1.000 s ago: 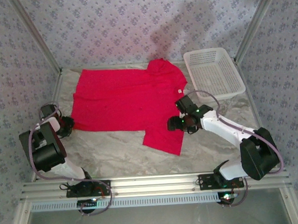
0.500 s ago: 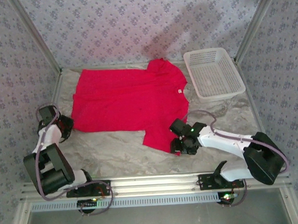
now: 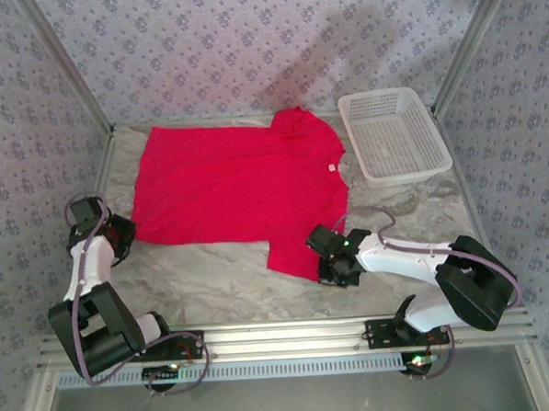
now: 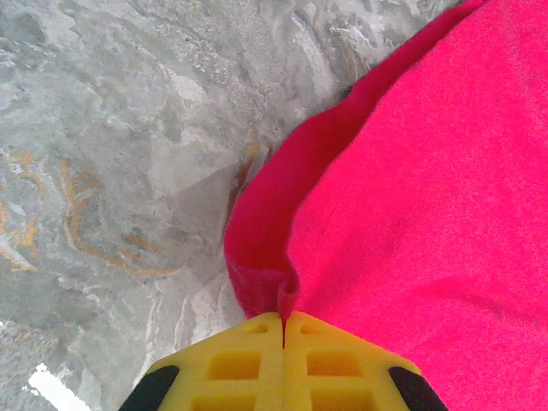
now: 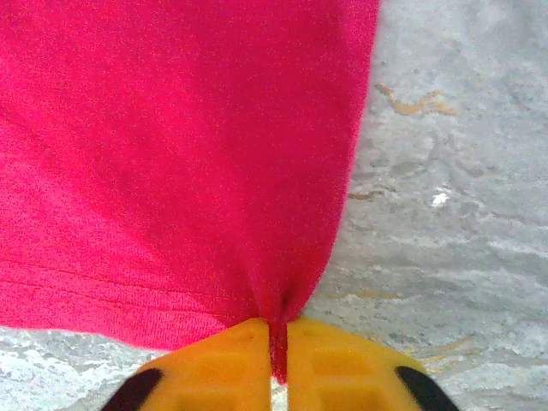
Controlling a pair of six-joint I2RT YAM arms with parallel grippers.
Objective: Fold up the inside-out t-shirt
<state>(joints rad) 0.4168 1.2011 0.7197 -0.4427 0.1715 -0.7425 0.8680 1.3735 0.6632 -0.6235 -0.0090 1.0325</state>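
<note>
White lattice basket (image 3: 395,135) at far right on grey marbled tabletop (image 3: 214,273); patterned wallpaper walls (image 3: 211,43) around.

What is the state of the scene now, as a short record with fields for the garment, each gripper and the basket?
garment: red t-shirt, spread flat on the table, not yet folded
left gripper: shut on the shirt's near left corner
right gripper: shut on the edge of the near sleeve
basket: white, at the far right, nothing in it

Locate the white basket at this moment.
In the top view, the white basket sits at the table's far right corner, just right of the red t-shirt.
</note>
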